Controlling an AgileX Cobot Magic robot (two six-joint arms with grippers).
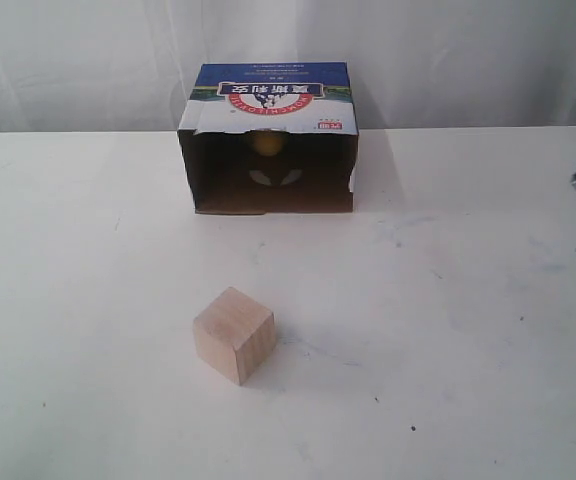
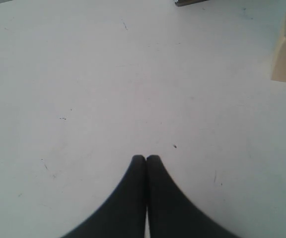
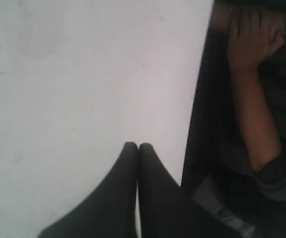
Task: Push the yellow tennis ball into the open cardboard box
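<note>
At the back of the surface [image 1: 448, 330], I found the cardboard box [image 1: 268, 95] lying with its open mouth toward the camera. The tennis ball [image 1: 265, 146] sat inside it, far back in the shadow, and only a yellow patch showed. I judged the push complete.

A wooden cube [image 1: 233, 333] stood well apart in front of the box, touching nothing.

The left gripper [image 2: 146, 158] was closed tip to tip and held nothing. It hung above bare surface, with the cube near the border of its view. The right gripper [image 3: 137, 146] was likewise closed and empty. It was beside the surface's edge, where a person's hand [image 3: 252, 39] was in sight.

Handling note: the ball should be light, springy and quick to roll, and its felt should offer closed tips little grip. Any further nudge belongs at mid-height on the side facing away from the box. It should be gentle, since the ball could rebound off the stiff card.
</note>
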